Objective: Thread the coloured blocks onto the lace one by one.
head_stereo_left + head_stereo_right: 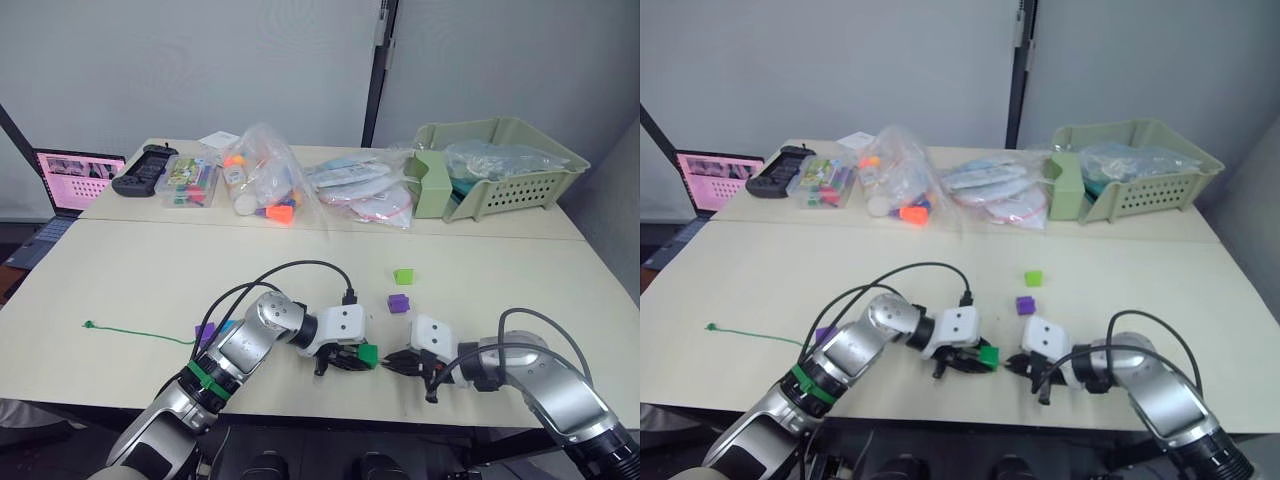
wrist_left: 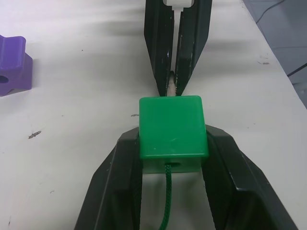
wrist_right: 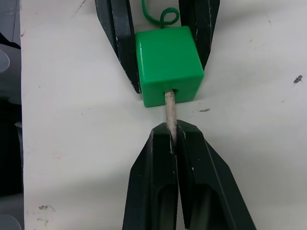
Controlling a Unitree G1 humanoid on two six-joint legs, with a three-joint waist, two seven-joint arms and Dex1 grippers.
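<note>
My left gripper [image 1: 356, 358] is shut on a green block [image 1: 367, 354] near the table's front edge; its fingers [image 2: 117, 182] clamp the cube's two sides. The green lace [image 1: 140, 334] enters the block [image 2: 172, 127] from the left, and its knotted end [image 1: 88, 324] lies far to the left. The stiff pale tip [image 3: 169, 108] sticks out of the cube's far hole. My right gripper [image 3: 173, 129] is shut on that tip, facing the left one. A purple block [image 1: 398, 303] and a lime block [image 1: 403, 275] lie just beyond. Another purple block [image 1: 205, 332] and a blue one [image 1: 226, 326] sit behind my left arm.
Along the back of the table stand a green basket [image 1: 500, 170], plastic bags of toy pieces [image 1: 265, 185], a box of coloured items [image 1: 190, 183] and a black controller [image 1: 145, 168]. A laptop [image 1: 75, 180] sits at the far left. Black cables [image 1: 290, 270] loop over my left arm.
</note>
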